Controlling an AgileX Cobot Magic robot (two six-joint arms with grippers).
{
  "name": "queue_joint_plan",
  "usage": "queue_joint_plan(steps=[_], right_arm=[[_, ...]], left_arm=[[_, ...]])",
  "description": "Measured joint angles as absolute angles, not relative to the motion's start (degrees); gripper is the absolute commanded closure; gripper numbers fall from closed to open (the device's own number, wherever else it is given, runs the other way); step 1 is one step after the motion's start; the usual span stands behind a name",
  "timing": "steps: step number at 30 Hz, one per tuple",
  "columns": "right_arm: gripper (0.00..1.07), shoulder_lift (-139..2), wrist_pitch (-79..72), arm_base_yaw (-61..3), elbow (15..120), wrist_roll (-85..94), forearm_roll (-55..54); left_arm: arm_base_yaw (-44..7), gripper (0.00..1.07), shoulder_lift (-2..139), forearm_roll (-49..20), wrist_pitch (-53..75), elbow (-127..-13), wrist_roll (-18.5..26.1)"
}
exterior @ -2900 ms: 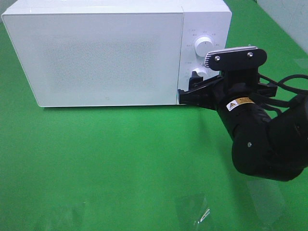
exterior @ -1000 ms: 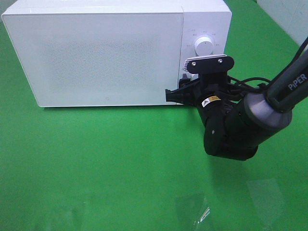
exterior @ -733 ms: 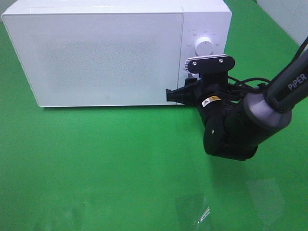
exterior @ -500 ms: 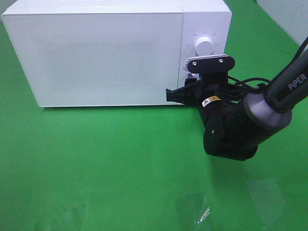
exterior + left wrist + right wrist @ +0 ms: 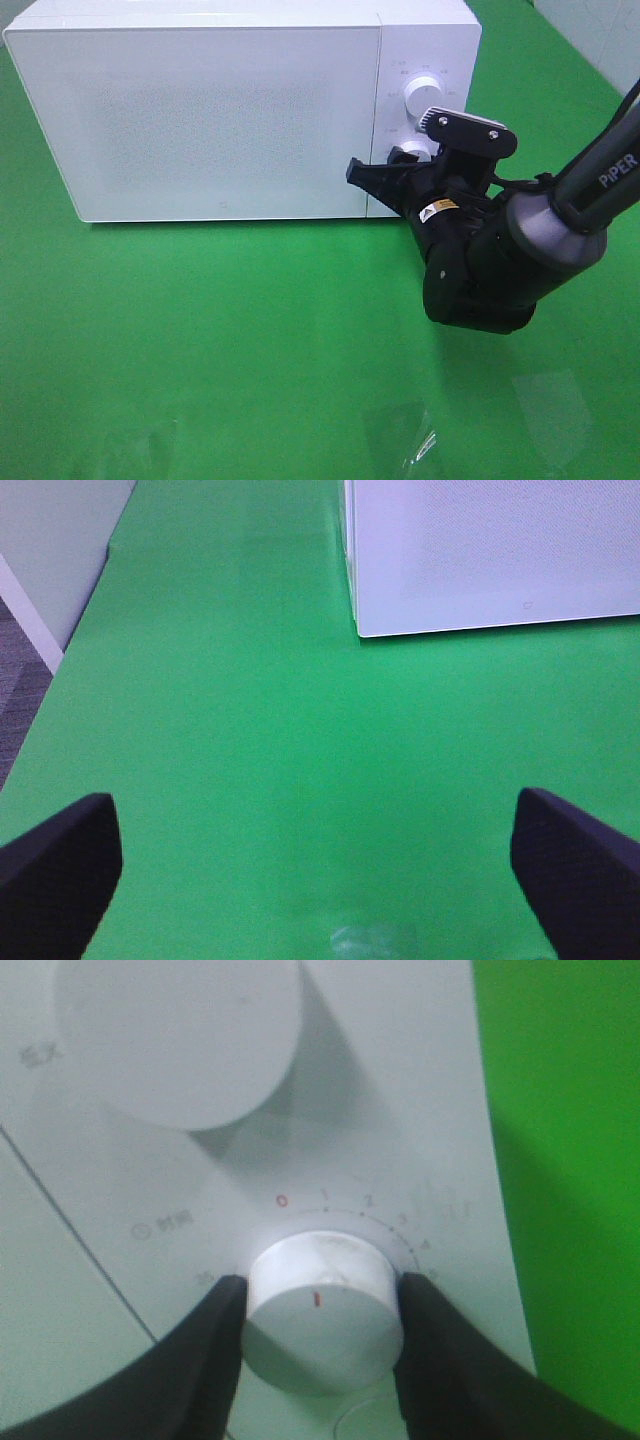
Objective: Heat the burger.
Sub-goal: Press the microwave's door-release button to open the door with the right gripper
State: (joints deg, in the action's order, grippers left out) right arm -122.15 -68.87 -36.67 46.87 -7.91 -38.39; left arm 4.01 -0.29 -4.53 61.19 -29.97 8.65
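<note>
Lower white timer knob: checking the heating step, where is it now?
Exterior high view: the round white lower knob sits on the white microwave's right-hand control panel, under the upper knob, gripped between the right pincer's fingers.

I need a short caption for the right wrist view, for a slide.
Right gripper grips the lower knob of the white microwave, one finger on each side.

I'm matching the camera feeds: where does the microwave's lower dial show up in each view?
Exterior high: the lower dial sits just beneath the upper dial, partly hidden.
Left wrist: not in it.
Right wrist: the lower dial fills the foreground, clamped by the right tool.
Shared landmark: the white microwave.
</note>
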Motion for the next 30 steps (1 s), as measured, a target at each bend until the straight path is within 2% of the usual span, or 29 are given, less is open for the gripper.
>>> queue_joint_plan(steps=[8, 19, 30], right_arm=[[1.07, -122.2, -69.4, -36.7, 46.6, -39.2, -37.2], [1.07, -122.2, -70.1, -36.7, 46.5, -68.9, -37.1], [1.07, -122.2, -70.4, -36.7, 46.5, -82.2, -37.1]], left_arm=[[4.0, 0.09, -0.3, -4.5, 61.2, -30.0, 8.7], [4.0, 0.09, -0.3, -4.5, 61.2, -30.0, 8.7], [4.0, 0.09, -0.3, -4.5, 61.2, -30.0, 8.7]])
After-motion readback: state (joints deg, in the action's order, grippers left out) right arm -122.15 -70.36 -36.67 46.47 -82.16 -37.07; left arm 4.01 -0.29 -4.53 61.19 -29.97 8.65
